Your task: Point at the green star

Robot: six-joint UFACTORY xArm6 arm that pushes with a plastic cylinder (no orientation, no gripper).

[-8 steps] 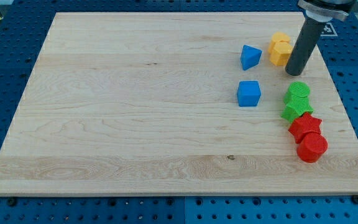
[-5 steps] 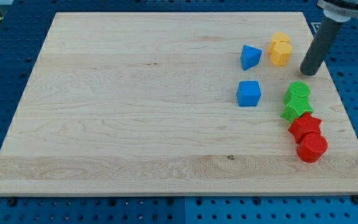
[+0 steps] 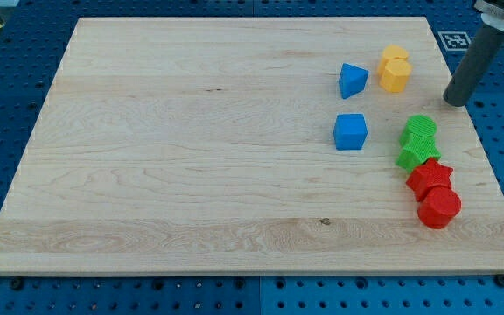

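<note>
The green star (image 3: 417,156) lies near the board's right edge, touching a green round block (image 3: 420,129) just above it. A red star (image 3: 430,178) touches it from below, with a red round block (image 3: 438,208) under that. My tip (image 3: 455,102) is at the board's right edge, up and to the right of the green round block, well apart from the green star.
Two yellow blocks (image 3: 394,70) sit together near the view's top right. A blue triangular block (image 3: 352,80) lies left of them and a blue cube (image 3: 350,131) below it. The wooden board (image 3: 191,149) rests on a blue perforated table.
My tip has moved to the right, away from the yellow blocks to the board's right edge. No block has moved.
</note>
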